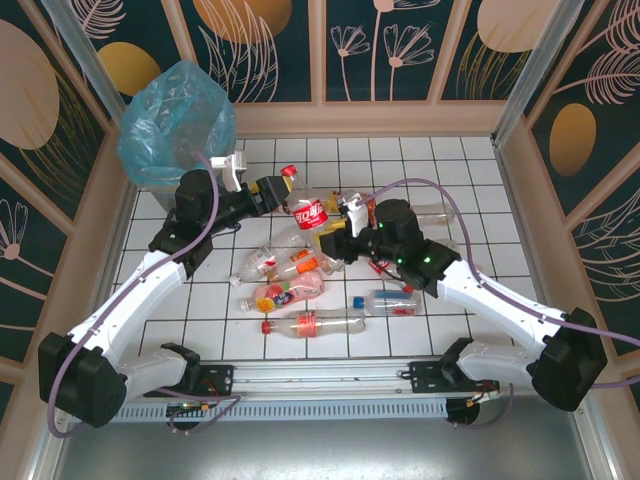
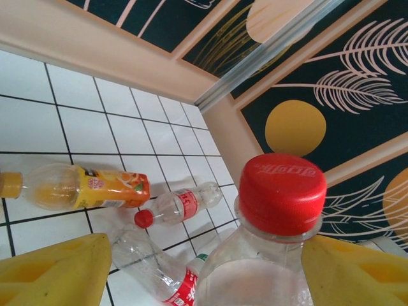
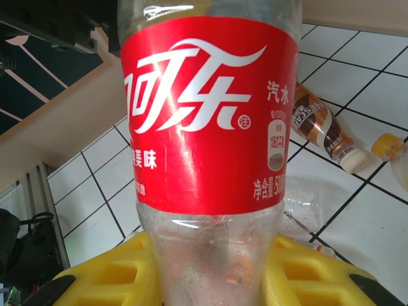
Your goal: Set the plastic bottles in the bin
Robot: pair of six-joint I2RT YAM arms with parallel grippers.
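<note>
Right now my right claw [image 3: 210, 277] is closed on the lower part of one cola bottle [image 3: 207, 115] and holds it above the table [image 1: 450, 160]. The red cap [image 2: 282, 191] points toward my left claw [image 2: 204, 274], which stands wide open with one finger on each side of the neck. I think it does not press yet. The bottle looks empty, so I judge it very light, with a thin, smooth wall that dents and slips easily. The neck under the cap is the stiff place, and I would close the left claw there. The bin [image 1: 175, 110] waits in the far left corner, and the other bottles [image 1: 290, 270] lie on the tiles.
</note>
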